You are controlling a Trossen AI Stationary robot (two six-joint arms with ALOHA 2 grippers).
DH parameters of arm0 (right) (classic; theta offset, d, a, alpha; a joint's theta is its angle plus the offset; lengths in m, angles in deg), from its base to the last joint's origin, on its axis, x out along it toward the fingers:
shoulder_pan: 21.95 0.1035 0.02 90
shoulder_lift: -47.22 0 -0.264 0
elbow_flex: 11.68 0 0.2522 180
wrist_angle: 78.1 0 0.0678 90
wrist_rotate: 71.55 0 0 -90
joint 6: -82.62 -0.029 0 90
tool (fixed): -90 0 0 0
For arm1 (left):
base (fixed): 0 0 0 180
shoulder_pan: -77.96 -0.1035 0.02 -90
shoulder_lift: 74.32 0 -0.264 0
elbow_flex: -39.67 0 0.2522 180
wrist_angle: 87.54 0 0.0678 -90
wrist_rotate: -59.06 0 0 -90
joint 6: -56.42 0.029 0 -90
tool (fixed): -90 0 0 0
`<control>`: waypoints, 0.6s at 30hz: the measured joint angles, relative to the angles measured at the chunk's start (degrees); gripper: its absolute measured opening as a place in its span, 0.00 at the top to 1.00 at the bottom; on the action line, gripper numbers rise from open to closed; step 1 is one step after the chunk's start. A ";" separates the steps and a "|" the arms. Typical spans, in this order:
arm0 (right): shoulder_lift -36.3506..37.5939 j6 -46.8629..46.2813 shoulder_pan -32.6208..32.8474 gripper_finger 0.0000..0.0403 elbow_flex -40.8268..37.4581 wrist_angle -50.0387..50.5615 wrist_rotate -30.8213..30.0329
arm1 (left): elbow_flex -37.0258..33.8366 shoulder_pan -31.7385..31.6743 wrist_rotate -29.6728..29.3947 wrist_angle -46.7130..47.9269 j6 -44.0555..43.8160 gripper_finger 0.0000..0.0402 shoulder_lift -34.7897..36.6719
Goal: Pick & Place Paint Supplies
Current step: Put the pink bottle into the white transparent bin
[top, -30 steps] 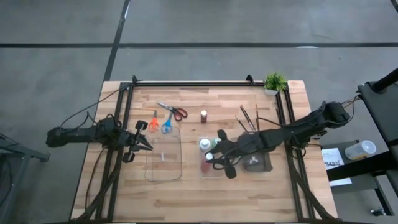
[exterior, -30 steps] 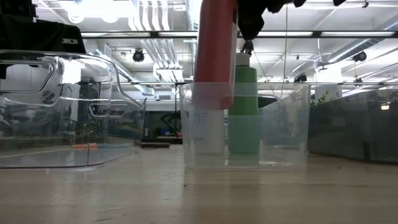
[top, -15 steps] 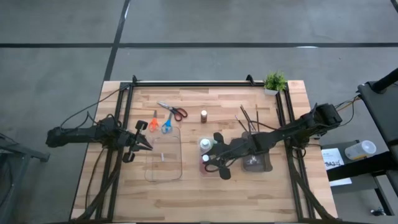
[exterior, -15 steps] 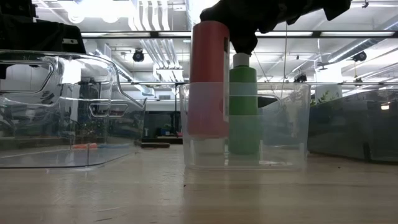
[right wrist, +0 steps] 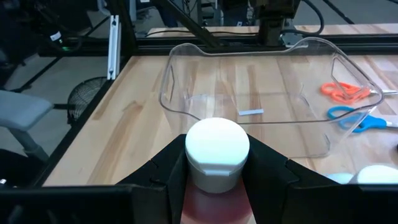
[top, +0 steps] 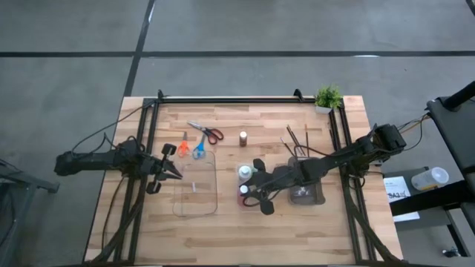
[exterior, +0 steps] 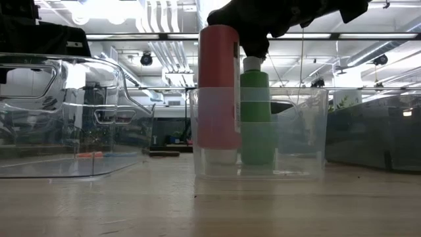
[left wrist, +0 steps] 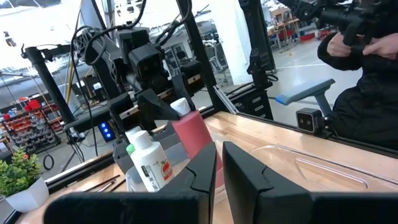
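Right hand [top: 251,193] grips your red paint bottle [exterior: 219,92] by the cap; it has dropped lower into the clear bin [exterior: 302,131] beside the green bottle [exterior: 257,118], nearly seated; release next.

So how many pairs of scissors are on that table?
3, all beside the big clear tray: orange scissors and blue scissors at its far edge, red scissors a bit beyond them. None look hidden.

Left pincer [left wrist: 217,168] fingers nearly together, beyond — right pincer [left wrist: 163,106] gripping red bottle [left wrist: 194,138], white bottle [left wrist: 151,163] beside
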 joint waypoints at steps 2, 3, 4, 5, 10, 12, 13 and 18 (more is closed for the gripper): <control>-0.01 -0.16 0.00 0.69 0.07 0.25 0.07 | -0.01 0.01 0.00 0.05 -0.01 0.91 -0.02; 0.05 -0.16 0.00 0.69 0.09 0.27 0.07 | -0.01 -0.01 -0.01 -0.01 0.00 0.91 0.00; 0.20 -0.14 0.00 0.69 0.07 0.42 0.10 | 0.01 -0.01 -0.01 0.01 0.00 0.91 0.00; 0.28 -0.07 0.02 0.69 0.02 0.60 0.18 | -0.01 -0.01 0.01 0.01 0.00 0.91 0.00; 0.67 0.39 0.04 0.69 0.16 1.32 0.08 | 0.00 -0.01 0.01 0.01 0.00 0.91 0.00; 1.16 0.85 0.09 0.69 0.22 1.75 0.12 | 0.00 -0.01 0.01 0.01 0.00 0.91 0.00; 1.38 0.85 0.13 0.69 0.22 1.94 0.13 | 0.01 -0.01 -0.01 0.01 0.00 0.91 0.00; 2.03 0.24 0.17 0.69 0.95 3.01 0.06 | -0.01 -0.01 0.01 0.02 0.00 0.91 -0.12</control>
